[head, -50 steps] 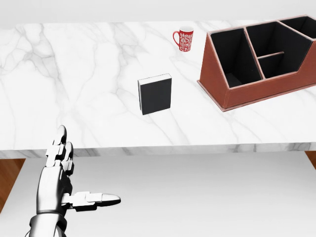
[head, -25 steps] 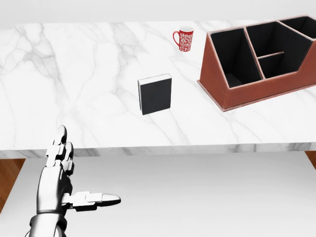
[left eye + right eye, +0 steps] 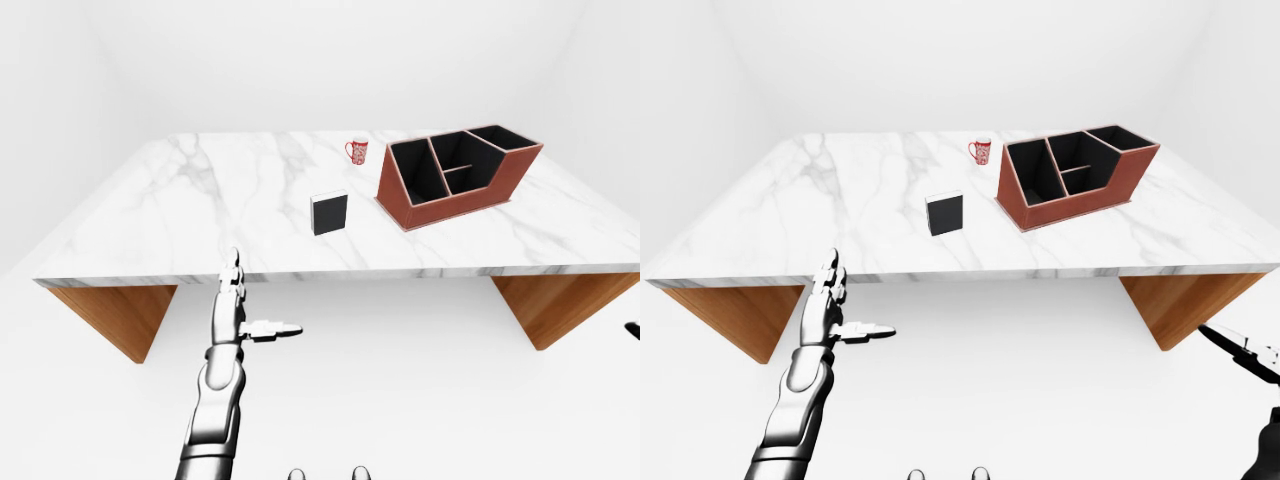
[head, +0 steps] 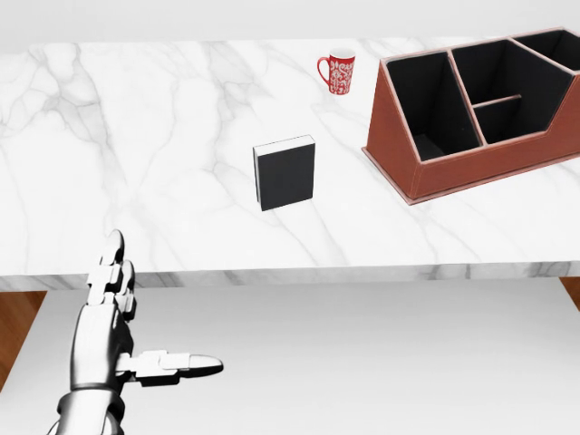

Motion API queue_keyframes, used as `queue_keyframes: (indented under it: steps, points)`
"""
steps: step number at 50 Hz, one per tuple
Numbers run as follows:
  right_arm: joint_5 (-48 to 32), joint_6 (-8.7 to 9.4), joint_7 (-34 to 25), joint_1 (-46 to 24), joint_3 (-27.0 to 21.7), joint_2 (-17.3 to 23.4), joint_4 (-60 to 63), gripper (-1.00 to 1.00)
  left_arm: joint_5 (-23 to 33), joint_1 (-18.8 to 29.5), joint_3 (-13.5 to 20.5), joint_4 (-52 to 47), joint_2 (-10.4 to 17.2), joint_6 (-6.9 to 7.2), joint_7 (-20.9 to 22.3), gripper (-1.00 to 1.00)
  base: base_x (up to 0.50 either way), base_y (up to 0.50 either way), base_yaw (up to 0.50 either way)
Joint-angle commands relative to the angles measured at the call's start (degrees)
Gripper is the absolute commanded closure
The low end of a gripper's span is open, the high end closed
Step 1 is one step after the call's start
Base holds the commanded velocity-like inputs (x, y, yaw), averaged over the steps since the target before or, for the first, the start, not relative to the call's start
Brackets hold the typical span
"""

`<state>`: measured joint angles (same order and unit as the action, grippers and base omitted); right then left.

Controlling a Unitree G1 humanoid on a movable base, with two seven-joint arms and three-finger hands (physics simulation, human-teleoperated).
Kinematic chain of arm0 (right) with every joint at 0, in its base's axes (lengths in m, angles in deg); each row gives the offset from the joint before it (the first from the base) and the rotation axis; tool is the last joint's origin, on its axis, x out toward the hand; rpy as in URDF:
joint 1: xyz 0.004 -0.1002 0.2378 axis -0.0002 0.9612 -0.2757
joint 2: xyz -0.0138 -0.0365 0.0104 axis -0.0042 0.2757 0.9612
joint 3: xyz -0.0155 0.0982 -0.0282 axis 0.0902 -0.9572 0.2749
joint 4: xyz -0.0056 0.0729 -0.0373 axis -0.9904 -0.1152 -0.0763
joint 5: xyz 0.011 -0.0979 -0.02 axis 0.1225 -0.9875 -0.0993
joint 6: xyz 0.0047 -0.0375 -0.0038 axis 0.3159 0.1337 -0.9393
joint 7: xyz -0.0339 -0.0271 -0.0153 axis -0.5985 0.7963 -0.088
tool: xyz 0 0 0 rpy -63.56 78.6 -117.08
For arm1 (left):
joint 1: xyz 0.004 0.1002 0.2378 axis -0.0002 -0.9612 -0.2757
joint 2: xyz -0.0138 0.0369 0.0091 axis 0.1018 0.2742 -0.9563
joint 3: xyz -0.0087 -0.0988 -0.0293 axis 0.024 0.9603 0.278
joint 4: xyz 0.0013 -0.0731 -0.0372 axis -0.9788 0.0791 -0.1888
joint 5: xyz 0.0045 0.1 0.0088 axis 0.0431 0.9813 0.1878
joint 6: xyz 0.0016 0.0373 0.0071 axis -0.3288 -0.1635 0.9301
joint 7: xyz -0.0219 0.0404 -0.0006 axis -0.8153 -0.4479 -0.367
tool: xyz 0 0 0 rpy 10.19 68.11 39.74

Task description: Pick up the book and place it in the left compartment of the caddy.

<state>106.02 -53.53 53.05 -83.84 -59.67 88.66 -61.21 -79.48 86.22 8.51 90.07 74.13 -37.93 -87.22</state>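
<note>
A black book (image 4: 285, 174) stands upright near the middle of the marble table (image 4: 136, 136). To its right sits the red-brown caddy (image 4: 435, 168) with black compartments; its left compartment (image 4: 421, 95) holds nothing. My left hand (image 4: 154, 313) hangs open below the table's near edge, left of the book and well apart from it, fingers up and thumb out to the right. Only part of my right hand (image 3: 1238, 350), with stretched fingers, shows, at the right-eye view's lower right edge, holding nothing.
A red patterned mug (image 4: 338, 71) stands above the book, just left of the caddy. The table rests on wooden supports (image 3: 120, 315) at both ends. White floor lies between me and the table edge.
My left hand has barely moved in the head view. The book, the caddy and the mug have not moved.
</note>
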Motion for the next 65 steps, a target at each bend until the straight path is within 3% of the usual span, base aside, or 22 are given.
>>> queue_keyframes:
  steps: [1, 15, 17, 21, 25, 48, 57, 65]
  points:
    - [0.47, 0.02, -1.16, 0.39, -0.55, -0.55, 1.40, -1.00, -0.05, 0.07, 0.01, 0.11, 0.01, 0.00, 0.25, -1.00, 0.00, 0.00, 0.00]
    - [-0.32, -1.03, -1.78, 0.43, -0.38, -0.96, 1.14, -1.00, -0.12, -0.33, -0.20, -0.59, -0.12, 0.00, 0.41, -1.00, 0.00, 0.00, 0.00]
    - [0.04, -0.15, -1.22, 0.41, -0.51, -0.76, 1.25, -1.00, 0.14, -0.23, -0.17, -0.40, -0.09, 0.00, 0.20, -1.00, 0.00, 0.00, 0.00]
    - [-0.11, -0.56, -1.08, 0.16, -0.31, -0.67, 0.66, -1.00, 0.14, -0.02, -0.03, 0.20, -0.01, 0.00, 0.16, -1.00, 0.00, 0.00, 0.00]
    - [0.07, 0.21, -1.05, 0.69, -0.49, -0.83, 2.06, -1.00, 0.27, -0.24, -0.16, -0.46, -0.06, 0.00, 0.14, -1.00, 0.00, 0.00, 0.00]
    - [0.20, -0.76, -1.08, 0.26, -0.24, -0.54, 0.30, -1.00, 0.69, -0.35, -0.25, -0.57, -0.11, 0.00, -0.12, -1.00, 0.00, 0.00, 0.12]
    - [0.78, 0.21, -0.43, 0.50, -0.67, -0.28, 1.25, -1.00, 0.59, -0.15, -0.14, -0.16, -0.09, 0.00, -0.28, -1.00, 0.00, 0.00, 0.23]
    - [0.40, -0.02, -0.72, 0.28, -0.53, -0.51, 0.45, -1.00, 0.68, 0.06, -0.19, 0.35, -0.03, 0.00, -0.25, -1.00, 0.00, 0.00, 0.23]
